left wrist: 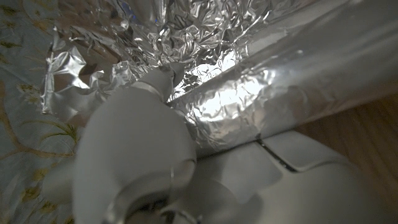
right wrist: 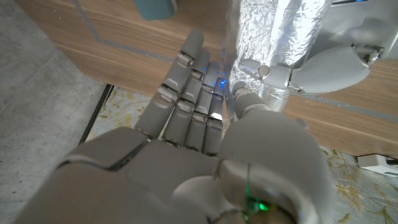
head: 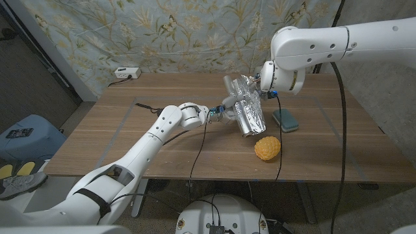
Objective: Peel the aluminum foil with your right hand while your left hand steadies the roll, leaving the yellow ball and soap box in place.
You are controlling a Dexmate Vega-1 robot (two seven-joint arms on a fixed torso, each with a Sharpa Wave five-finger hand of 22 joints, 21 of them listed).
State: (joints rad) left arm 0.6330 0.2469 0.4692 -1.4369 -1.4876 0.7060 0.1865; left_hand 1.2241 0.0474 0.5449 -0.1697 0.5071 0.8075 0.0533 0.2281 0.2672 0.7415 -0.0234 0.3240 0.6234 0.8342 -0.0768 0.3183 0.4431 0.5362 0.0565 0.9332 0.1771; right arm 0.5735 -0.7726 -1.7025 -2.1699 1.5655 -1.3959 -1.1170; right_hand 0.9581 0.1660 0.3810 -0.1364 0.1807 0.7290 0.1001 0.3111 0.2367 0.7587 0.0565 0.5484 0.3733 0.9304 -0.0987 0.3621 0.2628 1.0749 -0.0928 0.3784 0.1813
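Observation:
The aluminum foil roll is held slanted above mid-table, and its crinkled loose sheet is lifted above it. My left hand grips the roll near its middle; the left wrist view has its fingers curled against the shiny roll. My right hand is at the top of the sheet. In the right wrist view its thumb and straight fingers pinch the foil's edge. The yellow ball sits just in front of the roll. The teal soap box lies to its right.
A white power strip lies at the table's far left corner, and a thin black cable lies on the left part of the table. A patterned curtain hangs behind. The table's front edge is near the ball.

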